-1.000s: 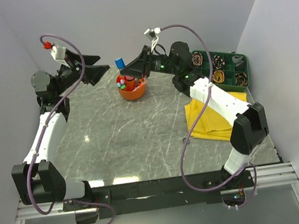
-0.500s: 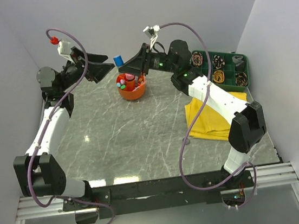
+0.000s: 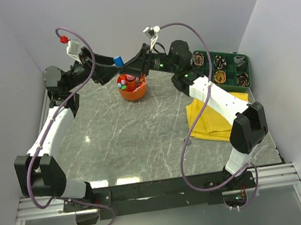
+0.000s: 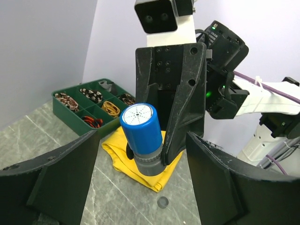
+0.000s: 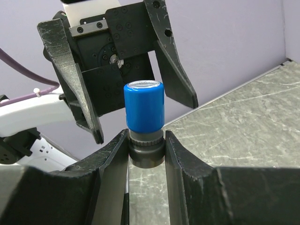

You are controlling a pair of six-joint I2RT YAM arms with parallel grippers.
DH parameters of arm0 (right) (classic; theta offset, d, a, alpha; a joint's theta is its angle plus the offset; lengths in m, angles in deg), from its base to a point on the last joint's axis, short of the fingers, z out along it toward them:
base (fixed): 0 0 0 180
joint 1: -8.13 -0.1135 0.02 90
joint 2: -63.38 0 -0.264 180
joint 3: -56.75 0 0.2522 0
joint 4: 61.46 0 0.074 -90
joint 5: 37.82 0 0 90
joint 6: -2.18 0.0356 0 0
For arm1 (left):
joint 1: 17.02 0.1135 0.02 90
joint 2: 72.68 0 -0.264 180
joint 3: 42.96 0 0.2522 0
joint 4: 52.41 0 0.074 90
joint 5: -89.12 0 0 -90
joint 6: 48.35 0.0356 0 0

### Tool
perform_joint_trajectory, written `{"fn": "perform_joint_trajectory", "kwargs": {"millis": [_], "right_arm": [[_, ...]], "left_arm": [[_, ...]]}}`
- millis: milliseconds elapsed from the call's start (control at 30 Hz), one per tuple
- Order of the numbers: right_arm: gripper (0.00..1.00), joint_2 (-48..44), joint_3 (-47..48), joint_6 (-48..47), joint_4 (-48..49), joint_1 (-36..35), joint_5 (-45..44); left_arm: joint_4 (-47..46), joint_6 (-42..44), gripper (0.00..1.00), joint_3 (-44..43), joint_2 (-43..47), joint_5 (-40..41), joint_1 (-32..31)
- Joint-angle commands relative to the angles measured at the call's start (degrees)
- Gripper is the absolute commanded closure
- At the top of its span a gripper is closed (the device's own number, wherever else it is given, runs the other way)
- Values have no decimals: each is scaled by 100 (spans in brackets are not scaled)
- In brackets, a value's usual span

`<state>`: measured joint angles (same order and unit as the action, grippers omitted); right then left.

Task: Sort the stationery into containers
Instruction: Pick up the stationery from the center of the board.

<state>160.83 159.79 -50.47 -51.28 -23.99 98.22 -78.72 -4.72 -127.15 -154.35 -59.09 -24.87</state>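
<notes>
My right gripper (image 5: 146, 146) is shut on the grey base of a blue-capped cylinder (image 5: 144, 111) and holds it up above the orange organiser (image 3: 133, 91), which has pens and small items in it. In the top view the cylinder (image 3: 118, 60) sits between both grippers. My left gripper (image 4: 143, 157) is open, its wide fingers (image 4: 70, 178) on either side of the blue cap (image 4: 140, 126) without touching it. A dark disc (image 4: 162, 202) lies on the table. The green tray (image 3: 242, 64) stands at the far right.
A yellow cloth (image 3: 217, 116) lies on the table in front of the green tray, under the right arm. The tray's cells (image 4: 82, 112) hold rubber bands and clips. Purple walls close in at the back and both sides.
My left gripper has moved slightly right from just left of the cylinder to reach the blue-capped cylinder. The right gripper has kept the cylinder almost still above the organiser.
</notes>
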Motion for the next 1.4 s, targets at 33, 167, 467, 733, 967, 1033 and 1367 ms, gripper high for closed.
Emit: {"fn": "perform_joint_trajectory", "kwargs": {"millis": [33, 167, 467, 733, 967, 1033, 1367], "right_arm": [[100, -68, 213, -209, 234, -58, 71], [100, -94, 213, -289, 216, -102, 124], [100, -191, 99, -324, 225, -163, 124], [100, -297, -33, -333, 198, -163, 98], [100, -402, -120, -403, 137, -102, 98], [100, -428, -173, -421, 154, -93, 107], [100, -306, -139, -482, 146, -93, 54]], "left_arm": [[-273, -170, 22, -251, -77, -155, -93], [-352, -232, 23, -287, -121, -164, -102], [-545, -373, 27, -322, -148, -111, -102], [-510, -373, 32, -269, -60, -164, -102], [-589, -364, 42, -252, -68, -269, -102], [-659, -373, 45, -260, -95, -313, -102], [-712, -303, 76, -401, -174, -454, -102]]}}
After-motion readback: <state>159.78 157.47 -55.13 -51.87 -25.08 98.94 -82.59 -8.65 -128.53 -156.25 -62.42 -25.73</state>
